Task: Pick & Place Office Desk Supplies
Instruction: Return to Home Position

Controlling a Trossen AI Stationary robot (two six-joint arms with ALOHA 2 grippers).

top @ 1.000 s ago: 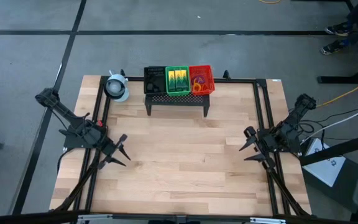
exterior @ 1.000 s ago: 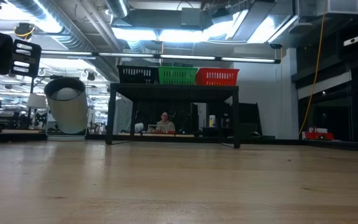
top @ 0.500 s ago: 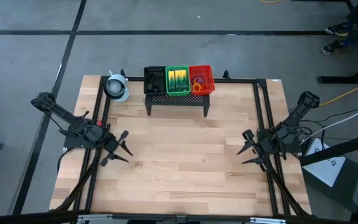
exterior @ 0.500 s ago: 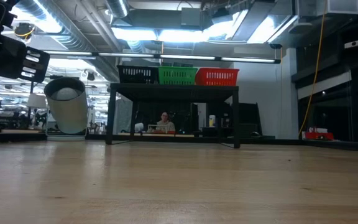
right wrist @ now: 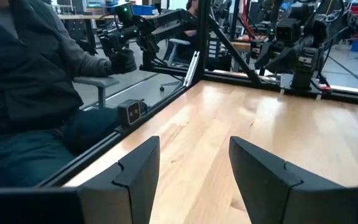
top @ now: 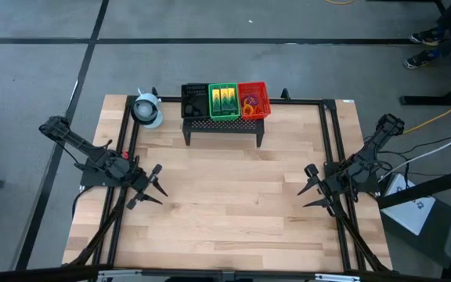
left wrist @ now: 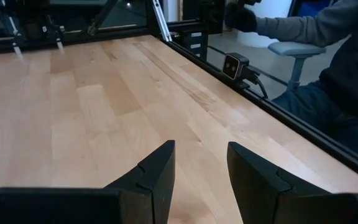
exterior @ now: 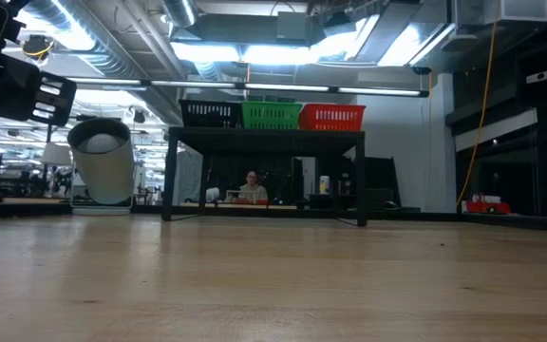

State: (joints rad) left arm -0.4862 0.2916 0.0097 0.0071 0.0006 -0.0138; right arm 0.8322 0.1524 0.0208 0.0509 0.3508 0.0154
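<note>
Left gripper (top: 151,186) hovers over the left side of the table (top: 225,227), near the left rail, pointing toward the middle. In my left wrist view its fingers (left wrist: 156,177) are apart, with only bare wood between them. Right gripper (top: 310,188) mirrors it on the right side, near the right rail. Its fingers (right wrist: 143,168) are spread too and hold nothing.

All three trays sit in a row on top of the mesh stand (top: 223,124) at the far edge of the table. The black tray (top: 195,100) is on the left, the green tray (top: 224,112) is in the middle and the red tray (top: 264,97) is on the right, each touching the next. The green one holds yellow-green crayon boxes (top: 225,97). The red one holds orange loops (top: 249,107). I can't make out what is in the black one.

The whitish roll (top: 146,109) stands on the table just left of the stand. Both grippers are well apart from the stand and the trays.

A seated person (left wrist: 328,68) in dark clothes is beside the near table edge, next to a small camera (left wrist: 233,65) on the rail.
</note>
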